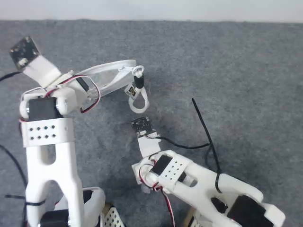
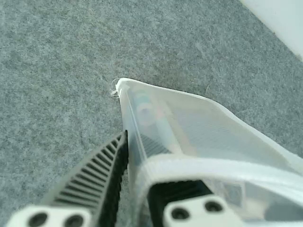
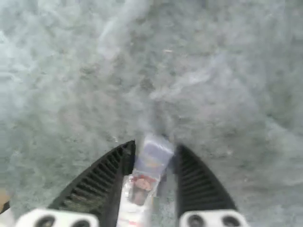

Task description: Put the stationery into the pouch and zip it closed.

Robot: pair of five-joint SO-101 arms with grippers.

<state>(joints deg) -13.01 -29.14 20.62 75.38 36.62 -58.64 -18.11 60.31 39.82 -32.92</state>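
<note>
A translucent white pouch (image 1: 111,75) is held off the grey carpet by my left gripper (image 1: 84,90), which is shut on its edge. In the left wrist view the pouch (image 2: 199,137) sits between the fingers of my left gripper (image 2: 136,158), and pens or similar stationery (image 2: 154,118) show through its wall. A zip pull with a white loop (image 1: 138,99) hangs at the pouch's far end. My right gripper (image 3: 155,147) points down at the carpet, shut on a small pale block with a red label (image 3: 149,166). The right arm (image 1: 175,172) is at the lower middle.
The whole table is covered by grey carpet (image 1: 246,71). A black cable (image 1: 204,127) runs from the right arm across the carpet. The left arm's white base (image 1: 49,179) stands at the lower left. A pale wall (image 2: 284,19) borders the far side.
</note>
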